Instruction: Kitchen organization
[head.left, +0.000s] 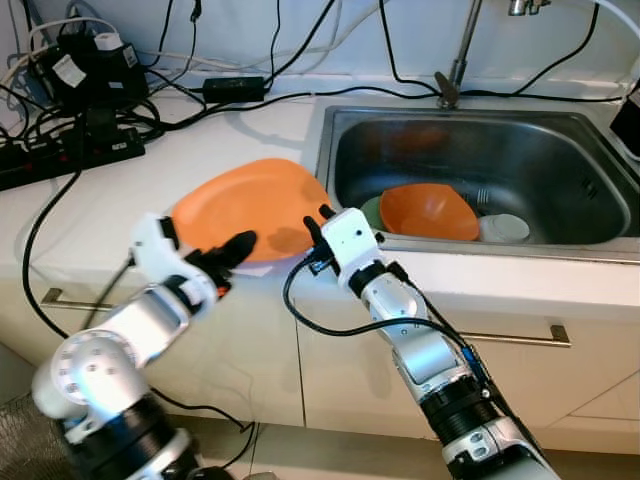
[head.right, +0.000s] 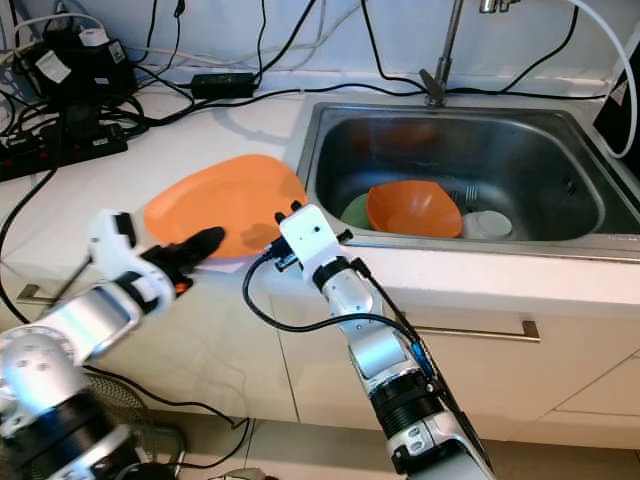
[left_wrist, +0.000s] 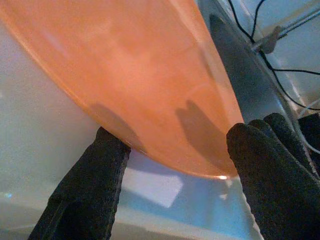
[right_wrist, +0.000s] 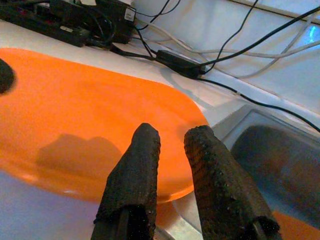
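Your left gripper (head.left: 232, 252) sits at the near edge of the orange plate (head.left: 255, 205), fingers (left_wrist: 90, 185) spread apart with the plate's rim lying between them, one finger under the rim and the other beside it; whether they press on it you cannot tell; the plate rests on the white counter (head.left: 120, 215), just ahead of that gripper and up against the sink's left wall. Beyond the plate, well away from the gripper, a tangle of black cables and a power strip (head.left: 70, 155) lies by the wall. Your right gripper (head.left: 318, 222) hovers at the plate's right edge, its two fingers (right_wrist: 135, 175) held nearly together with a narrow gap, gripping nothing. To the right of it lies the steel sink (head.left: 560, 160); inside it an orange bowl (head.left: 428, 210) rests over a green dish (head.left: 372, 211), with a small white dish (head.left: 505, 228) beside them.
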